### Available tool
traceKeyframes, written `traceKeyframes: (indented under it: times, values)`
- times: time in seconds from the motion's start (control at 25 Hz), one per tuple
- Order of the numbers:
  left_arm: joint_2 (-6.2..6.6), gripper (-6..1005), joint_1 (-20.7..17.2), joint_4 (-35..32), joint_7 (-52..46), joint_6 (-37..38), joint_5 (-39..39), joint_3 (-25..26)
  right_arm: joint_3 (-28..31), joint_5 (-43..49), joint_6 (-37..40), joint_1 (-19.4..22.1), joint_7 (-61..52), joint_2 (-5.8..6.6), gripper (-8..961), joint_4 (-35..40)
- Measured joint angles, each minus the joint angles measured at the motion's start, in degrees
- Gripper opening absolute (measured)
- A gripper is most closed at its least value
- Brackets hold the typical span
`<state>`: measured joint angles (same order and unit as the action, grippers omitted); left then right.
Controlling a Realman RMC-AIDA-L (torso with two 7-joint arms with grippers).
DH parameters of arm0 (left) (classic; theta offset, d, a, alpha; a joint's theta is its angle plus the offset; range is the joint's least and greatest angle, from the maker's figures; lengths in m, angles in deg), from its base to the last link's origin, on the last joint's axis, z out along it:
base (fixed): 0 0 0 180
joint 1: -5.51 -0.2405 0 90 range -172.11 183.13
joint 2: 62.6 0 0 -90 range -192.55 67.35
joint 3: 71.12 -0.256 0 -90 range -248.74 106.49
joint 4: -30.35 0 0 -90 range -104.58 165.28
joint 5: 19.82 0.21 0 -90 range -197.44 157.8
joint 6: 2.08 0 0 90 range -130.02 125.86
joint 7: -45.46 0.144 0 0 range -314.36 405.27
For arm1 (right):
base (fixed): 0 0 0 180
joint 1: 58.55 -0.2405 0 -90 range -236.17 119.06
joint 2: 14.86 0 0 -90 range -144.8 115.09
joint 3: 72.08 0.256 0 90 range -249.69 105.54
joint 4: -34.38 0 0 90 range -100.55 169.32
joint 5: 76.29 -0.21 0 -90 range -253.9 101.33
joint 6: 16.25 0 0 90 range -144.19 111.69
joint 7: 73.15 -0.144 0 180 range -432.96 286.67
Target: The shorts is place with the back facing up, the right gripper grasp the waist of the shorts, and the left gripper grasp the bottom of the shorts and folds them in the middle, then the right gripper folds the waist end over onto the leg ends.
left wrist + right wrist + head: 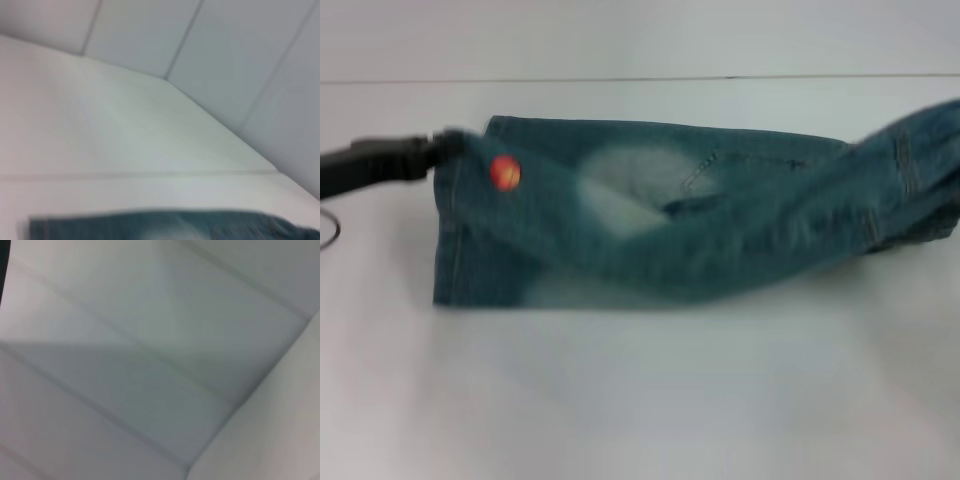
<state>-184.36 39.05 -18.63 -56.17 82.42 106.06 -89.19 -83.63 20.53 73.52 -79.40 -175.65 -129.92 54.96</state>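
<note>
The shorts (660,225) are held stretched above the white table (640,400), already doubled lengthwise, it seems, one leg lying over the other. I judge the middle fold to be nearly done or just being laid down.

The left gripper (438,150) is at the hem end of the shorts, by the far corner, just beside the small orange ball print (505,172). Its tip meets the denim there and looks to be pinching the hem, though I cannot tell for certain whether the fingers are closed on cloth or merely touching it. Its wrist camera shows only a strip of the denim's edge and bare table beyond.

The waist (920,180) rises off the table at the opposite end from the ball print, lifted and bunched as if held from outside the head view. The right gripper itself is not visible anywhere; its wrist camera sees only pale wall panels.

Next, I would expect the doubled shorts to be set flat and the hem released, then the waist end carried over toward the ball print to land on the leg hems. That calls for keeping the layers aligned so the top leg does not slide.

No brand, label or readable writing shows.
</note>
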Motion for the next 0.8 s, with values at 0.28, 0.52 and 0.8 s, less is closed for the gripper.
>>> traceKeyframes:
  times: [0.28, 0.52, 0.8]
  values:
    - [0.08, 41, 5.3, 3.5, 0.1, -13.2, -2.5, -2.8, 0.4, -6.7, -11.5, -4.5, 2.2, -3.12, 55, -1.2]
    - [0.03, 40, 8.8, 6.9, 0.4, -24.2, -2.7, -6.6, 0.4, -13.3, -17.4, -6.2, 6.8, -4.22, 56, -3.8]
    - [-0.99, 41, 10.9, 10.4, 0.4, -37.2, -2.7, -15.0, 0.1, -15.5, -22.3, -6.9, 12.5, -4.37, 58, -6.3]
